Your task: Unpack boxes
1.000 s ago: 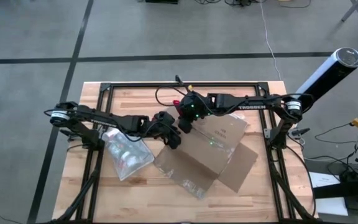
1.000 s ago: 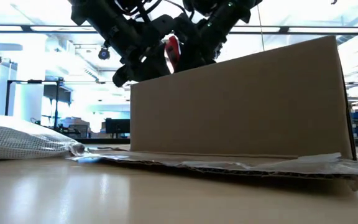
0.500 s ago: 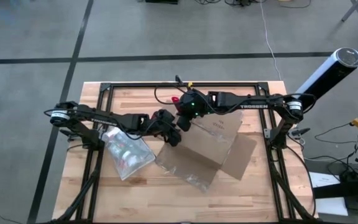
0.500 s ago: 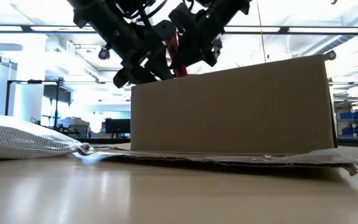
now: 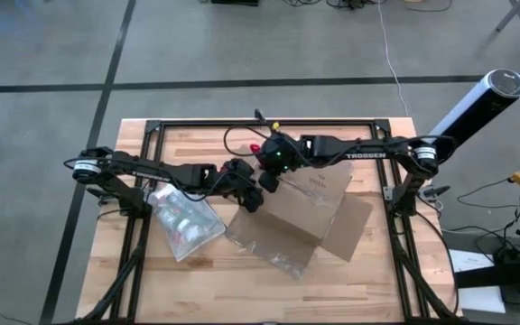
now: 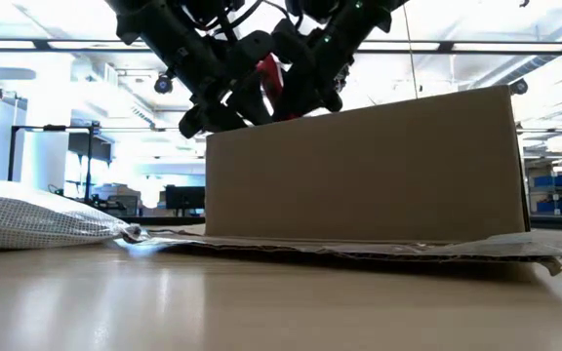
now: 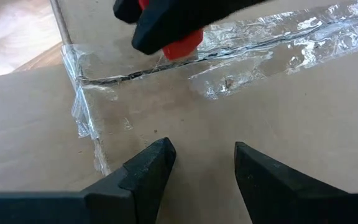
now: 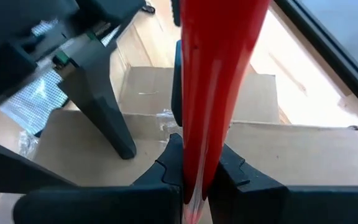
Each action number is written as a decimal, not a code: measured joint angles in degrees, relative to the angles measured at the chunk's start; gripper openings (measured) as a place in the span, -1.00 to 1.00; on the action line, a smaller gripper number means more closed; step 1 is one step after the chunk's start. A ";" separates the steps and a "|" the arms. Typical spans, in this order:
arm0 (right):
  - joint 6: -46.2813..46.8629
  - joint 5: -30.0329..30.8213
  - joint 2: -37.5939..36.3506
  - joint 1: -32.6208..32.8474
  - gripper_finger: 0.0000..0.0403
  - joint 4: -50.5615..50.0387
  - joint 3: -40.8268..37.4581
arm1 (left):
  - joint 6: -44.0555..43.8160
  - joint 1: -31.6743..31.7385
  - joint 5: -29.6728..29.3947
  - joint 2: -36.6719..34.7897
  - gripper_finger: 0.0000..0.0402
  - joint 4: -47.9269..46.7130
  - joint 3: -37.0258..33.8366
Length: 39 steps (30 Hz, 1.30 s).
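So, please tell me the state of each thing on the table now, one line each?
Cardboard box: top still closed, clear tape across its seam, outer flaps lying flat on the table.
Red utility knife: gripped, over the taped seam.
Zip pouch: lying flat beside the box.
Left gripper: jaws open, empty, above the box top.
Right gripper: jaws shut on the knife.

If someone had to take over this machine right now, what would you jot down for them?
Right tool: shut on the red knife, tip at the taped seam on top of the cardboard box.
Left tool: open, empty, hovering over the box top beside the knife.
Box: mid-table, one flap lying flat, clear tape wrinkled but still across the seam.
Pouch: on the table left of the box.
Left: finish cutting, open the flaps, empty the box.
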 joint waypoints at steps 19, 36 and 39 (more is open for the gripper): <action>-0.25 -1.03 0.81 -0.02 -0.92 -0.83 -3.23 | 0.00 0.46 1.10 0.07 -0.13 -0.23 0.00; 1.94 -0.52 -5.40 0.00 -0.92 -4.49 -4.09 | -0.02 1.26 1.34 0.00 -0.12 -1.33 -0.06; 1.94 -0.04 -5.38 0.00 -0.92 -4.20 -4.83 | 0.00 1.42 1.37 0.00 -0.12 -1.33 -0.06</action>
